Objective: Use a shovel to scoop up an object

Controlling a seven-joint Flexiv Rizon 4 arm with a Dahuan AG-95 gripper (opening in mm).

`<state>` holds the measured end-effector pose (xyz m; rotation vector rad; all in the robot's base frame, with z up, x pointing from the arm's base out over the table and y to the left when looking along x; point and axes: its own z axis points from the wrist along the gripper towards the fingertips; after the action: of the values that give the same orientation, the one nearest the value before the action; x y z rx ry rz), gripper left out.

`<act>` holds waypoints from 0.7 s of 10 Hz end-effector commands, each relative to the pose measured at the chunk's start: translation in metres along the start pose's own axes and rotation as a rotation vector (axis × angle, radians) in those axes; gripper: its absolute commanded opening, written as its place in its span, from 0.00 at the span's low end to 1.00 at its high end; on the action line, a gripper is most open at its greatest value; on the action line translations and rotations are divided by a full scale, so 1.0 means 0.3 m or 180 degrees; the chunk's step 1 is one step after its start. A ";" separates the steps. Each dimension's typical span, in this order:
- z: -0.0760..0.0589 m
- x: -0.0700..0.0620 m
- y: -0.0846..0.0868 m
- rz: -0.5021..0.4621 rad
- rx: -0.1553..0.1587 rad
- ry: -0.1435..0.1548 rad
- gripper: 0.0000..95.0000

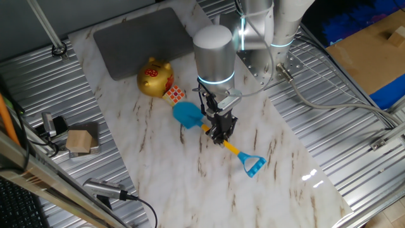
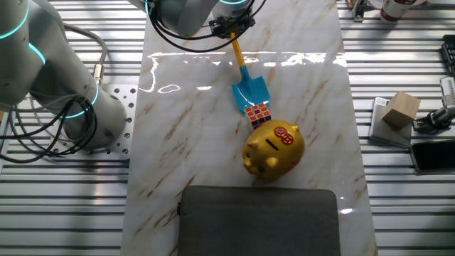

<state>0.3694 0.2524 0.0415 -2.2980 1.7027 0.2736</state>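
Your gripper (image 1: 220, 132) is clamped on the thin yellow shaft of the toy shovel (image 1: 209, 128), roughly midway along it, with the fingers closed around the shaft in the one fixed view; in the other fixed view only the gripper's lower tip (image 2: 229, 27) shows at the top edge, meeting the shaft there. You can see the shovel (image 2: 249, 87) lying low over the marble tabletop (image 1: 164, 171), its light-blue blade pointing toward the puzzle cube (image 1: 175, 95) and its blue D-shaped loop trailing out on the far side of the gripper. The blade's front edge sits right at the cube (image 2: 259, 113); whether it is touching or slightly under it cannot be told. The cube rests on the tabletop (image 2: 185, 142), pressed close against the golden piggy bank (image 2: 274, 148), which stands just beyond it. Past the piggy bank (image 1: 154, 77) lies a grey mat (image 1: 142, 38). Off the marble, on the ribbed metal surface, you have a tan wooden block (image 2: 400, 109) standing well apart from the rest
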 end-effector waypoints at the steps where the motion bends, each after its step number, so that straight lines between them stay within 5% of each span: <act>1: -0.005 0.007 0.004 -0.0020 -0.0006 0.0005 0.00; 7: -0.008 0.037 0.007 -0.0059 0.0010 -0.0027 0.00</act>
<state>0.3711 0.2410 0.0398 -2.3033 1.6710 0.2784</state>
